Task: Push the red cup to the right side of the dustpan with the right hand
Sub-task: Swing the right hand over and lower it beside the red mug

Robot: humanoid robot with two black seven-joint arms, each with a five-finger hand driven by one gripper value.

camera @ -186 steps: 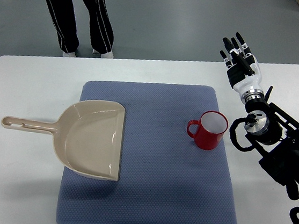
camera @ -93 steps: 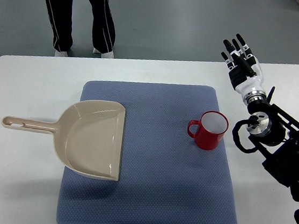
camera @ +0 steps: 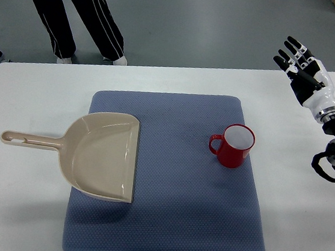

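Top view shows the red cup (camera: 234,146) standing upright on the right part of a blue-grey mat (camera: 170,180), its mouth open upward and its handle pointing left toward the dustpan (camera: 94,153). The beige dustpan lies on the mat's left part, its long axis running left to right, handle out over the white table (camera: 19,205) and its wide open edge facing the cup; bare mat separates the two. The right hand (camera: 301,65) hovers over the table's far right corner, well apart from the cup, fingers spread and holding nothing. Beyond the table is a grey floor, where a person's legs (camera: 71,11) in dark trousers with white stripes stand.
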